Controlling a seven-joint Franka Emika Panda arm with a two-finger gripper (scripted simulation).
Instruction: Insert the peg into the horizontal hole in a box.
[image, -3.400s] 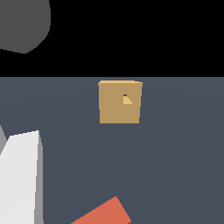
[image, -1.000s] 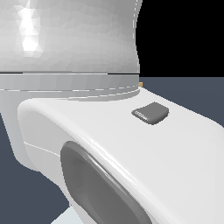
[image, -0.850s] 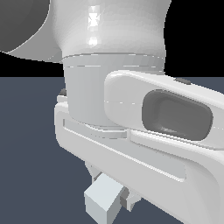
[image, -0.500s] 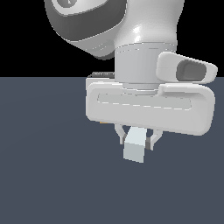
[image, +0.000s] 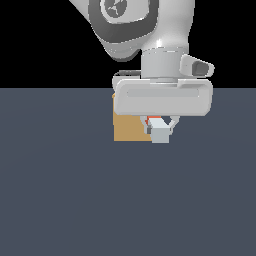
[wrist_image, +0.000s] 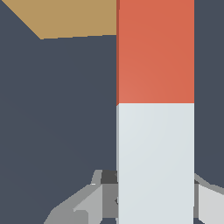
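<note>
My gripper is clamped on the stiff, light-looking peg at its white end, mid-frame.

There is one slim square-sectioned bar, orange-red along one half and pale grey-white along the other; the exterior view shows only its pale end face and a sliver of orange-red. There is one plain tan, ochre-coloured block, seen in the wrist view as a single tan patch. There is one white robot arm with dark grey joint panels, carrying one white two-fingered gripper; two fingers can be counted on it, one on each side of the bar. There is one flat, dark slate-blue surface beneath them all. No opening can be counted on the block from either view.
</note>
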